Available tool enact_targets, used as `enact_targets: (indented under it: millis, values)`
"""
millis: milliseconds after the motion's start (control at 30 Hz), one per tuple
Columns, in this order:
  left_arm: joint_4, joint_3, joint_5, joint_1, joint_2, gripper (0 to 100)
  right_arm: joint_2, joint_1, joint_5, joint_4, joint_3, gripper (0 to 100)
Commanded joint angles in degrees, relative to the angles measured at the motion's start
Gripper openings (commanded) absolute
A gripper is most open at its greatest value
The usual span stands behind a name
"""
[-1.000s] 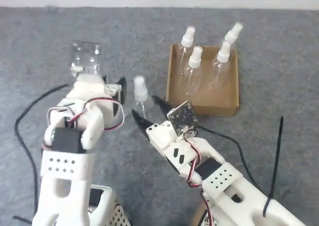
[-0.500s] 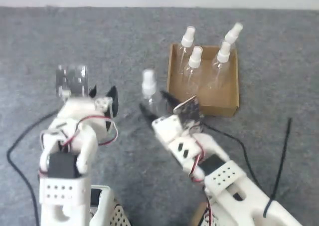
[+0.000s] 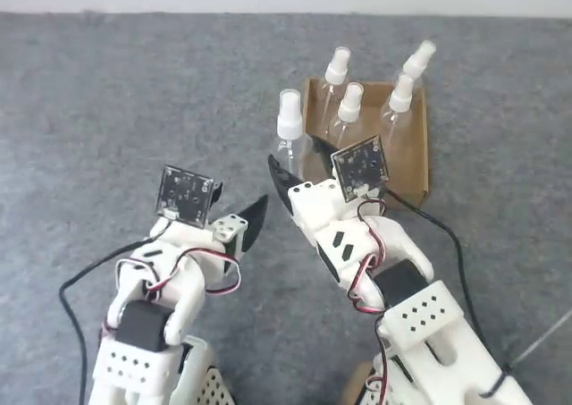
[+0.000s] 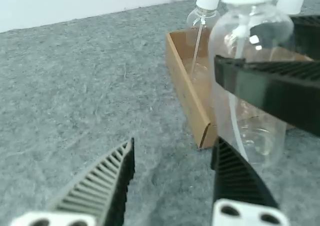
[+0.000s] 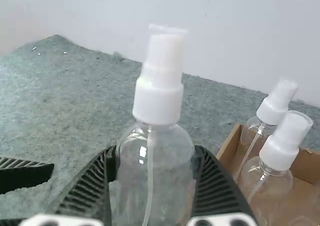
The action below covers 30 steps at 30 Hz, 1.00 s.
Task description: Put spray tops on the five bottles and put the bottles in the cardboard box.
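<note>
A clear bottle (image 3: 290,142) with a white spray top (image 5: 160,81) is upright just outside the left wall of the cardboard box (image 3: 413,180). My right gripper (image 3: 290,168) is shut on this bottle (image 5: 155,153), one ribbed finger (image 5: 90,191) on each side of its body. The left wrist view shows the same bottle (image 4: 250,86) clamped by black fingers (image 4: 272,81) beside the box wall (image 4: 187,89). My left gripper (image 3: 243,224) is open and holds nothing, nearer than the bottle and to its left, its fingers (image 4: 107,186) wide apart.
Several capped bottles (image 3: 347,114) stand inside the box, two of them close by (image 5: 277,153). Grey carpet (image 3: 134,92) covers the table, with open room on the left. Black cables (image 3: 80,280) trail by the arm bases.
My right gripper closed on the bottle and carried it back and right to the box's left wall. My left arm pulled back toward the near edge, its gripper still open.
</note>
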Motion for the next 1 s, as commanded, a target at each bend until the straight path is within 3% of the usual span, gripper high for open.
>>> enact_targets:
  millis: [0, 433, 967]
  values:
    - [-0.88, 0.48, -0.35, 0.35, -3.52, 24, -2.07, 0.84, -0.35, 0.22, -4.13, 0.6]
    - [-0.44, 4.79, -0.62, 0.35, -13.01, 24, -2.07, 1.27, -0.35, 0.22, -2.73, 0.6]
    - [-0.44, 5.05, -2.11, 0.35, -13.71, 26, -2.68, 1.27, -0.35, 0.13, -5.54, 0.6]
